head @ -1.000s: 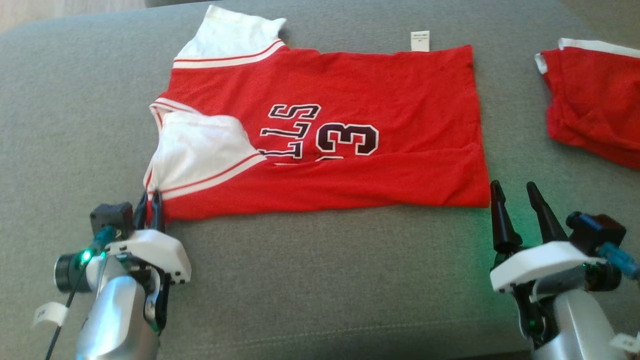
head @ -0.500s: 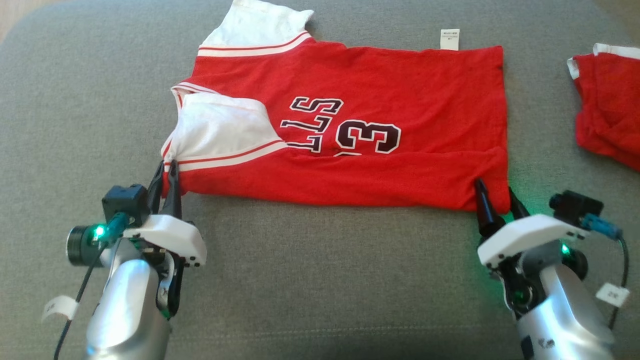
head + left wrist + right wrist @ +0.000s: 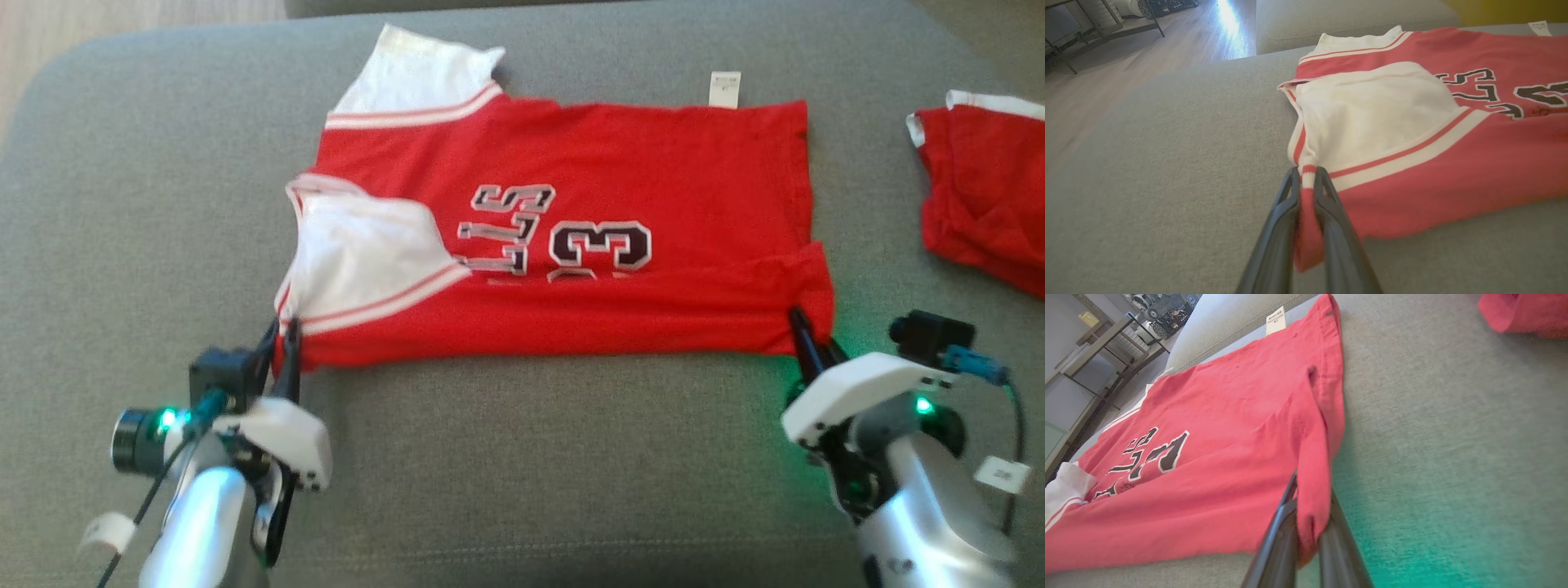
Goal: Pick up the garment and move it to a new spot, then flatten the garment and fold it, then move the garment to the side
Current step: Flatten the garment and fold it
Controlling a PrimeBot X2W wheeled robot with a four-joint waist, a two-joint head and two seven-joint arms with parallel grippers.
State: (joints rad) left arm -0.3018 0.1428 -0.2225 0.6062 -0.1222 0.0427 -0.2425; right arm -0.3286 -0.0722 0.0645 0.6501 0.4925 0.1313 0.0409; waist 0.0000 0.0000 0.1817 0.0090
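Nearest us, our left gripper (image 3: 282, 336) is clamped on the near left corner of the red short-sleeved jersey with white sleeves and dark lettering (image 3: 653, 180), with a strip of red-and-white trim pinched between its fingers (image 3: 1284, 216). Our right gripper (image 3: 810, 333) is closed too, pinching the near right corner of the hem, the cloth bunched between its fingers (image 3: 1278, 539). The jersey lies spread on the grey woven fabric cushion (image 3: 522, 457), its near edge folded over the bottom of the lettering. One white sleeve lies on the red body, the other at the far left corner. A small white label (image 3: 725, 88) pokes from the far edge. Well apart to the right lies a crumpled red cloth with white trim (image 3: 988, 188).
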